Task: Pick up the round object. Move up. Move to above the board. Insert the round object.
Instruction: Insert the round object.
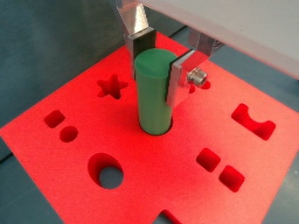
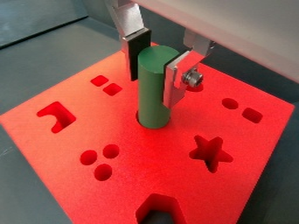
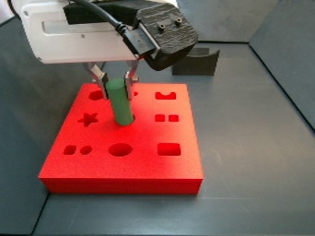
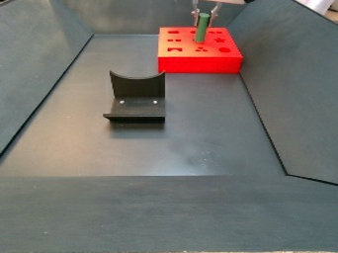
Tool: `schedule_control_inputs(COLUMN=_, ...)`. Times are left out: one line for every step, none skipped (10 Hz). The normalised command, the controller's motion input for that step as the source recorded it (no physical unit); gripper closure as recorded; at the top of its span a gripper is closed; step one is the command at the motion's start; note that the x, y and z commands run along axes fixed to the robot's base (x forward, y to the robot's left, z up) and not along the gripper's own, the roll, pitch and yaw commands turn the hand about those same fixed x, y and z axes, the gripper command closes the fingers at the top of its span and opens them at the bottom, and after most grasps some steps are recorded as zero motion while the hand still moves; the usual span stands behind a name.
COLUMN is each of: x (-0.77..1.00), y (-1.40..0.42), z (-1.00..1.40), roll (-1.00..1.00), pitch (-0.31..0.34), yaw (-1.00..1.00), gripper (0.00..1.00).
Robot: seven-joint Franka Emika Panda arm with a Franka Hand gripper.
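One peg, the round object (image 1: pixel 153 92), is entering the board (image 1: pixel 140 175); the gripper (image 1: pixel 160 54) is pinching its top. Next: push it further down.

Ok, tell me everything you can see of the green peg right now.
The round object is a plain, smooth green cylinder, matte, much taller than wide, with a flat top. It stands upright, its lower end in a round hole of the red board, near the star cut-out. The gripper straddles its upper part, silver fingers on either side; whether the pads press it is unclear.
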Motion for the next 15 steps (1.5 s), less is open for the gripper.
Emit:
schedule_control_inputs(x=-0.26, y=0.16, z=-0.70, roll=0.34, pitch=-0.037, yaw=0.20, gripper=1.00)
schedule_control_inputs(x=-0.18, y=0.12, z=-0.50, roll=0.37, pitch=0.031, yaw=0.08, gripper=1.00)
schedule_control_inputs(x=0.13, y=-0.07, z=-0.82, roll=0.22, pitch=0.021, yaw=0.05, gripper=1.00)
schedule_control_inputs(x=0.00, y=-0.20, z=-0.54, roll=0.10, pitch=-0.069, yaw=0.00, gripper=1.00)
schedule_control_inputs(x=0.00, y=-0.26, z=-0.67, roll=0.35, pitch=-0.024, yaw=0.07, gripper=1.00)
schedule_control_inputs(x=-0.06, y=-0.24, z=-0.52, roll=0.44, pitch=0.000, yaw=0.10, gripper=1.00)
schedule_control_inputs(x=-0.15, y=-0.20, z=-0.42, roll=0.49, pitch=0.000, yaw=0.18, gripper=1.00)
schedule_control_inputs(x=0.00, y=-0.12, z=-0.72, roll=0.32, pitch=0.000, yaw=0.12, gripper=1.00)
schedule_control_inputs(x=0.07, y=0.00, z=-0.99, roll=0.17, pitch=0.000, yaw=0.07, gripper=1.00)
schedule_control_inputs(x=0.12, y=0.04, z=-1.00, roll=0.03, pitch=0.000, yaw=0.04, gripper=1.00)
schedule_control_inputs(x=0.19, y=0.15, z=-1.00, roll=0.00, pitch=0.000, yaw=0.00, gripper=1.00)
schedule_control_inputs(x=0.27, y=0.19, z=-1.00, roll=0.00, pitch=0.000, yaw=0.00, gripper=1.00)
schedule_control_inputs(x=0.15, y=0.11, z=-0.93, roll=-0.11, pitch=0.000, yaw=-0.10, gripper=1.00)
schedule_control_inputs(x=0.00, y=0.00, z=-0.29, roll=0.00, pitch=-0.139, yaw=0.00, gripper=1.00)
schedule_control_inputs(x=-0.02, y=-0.19, z=-0.43, roll=0.35, pitch=-0.133, yaw=0.23, gripper=1.00)
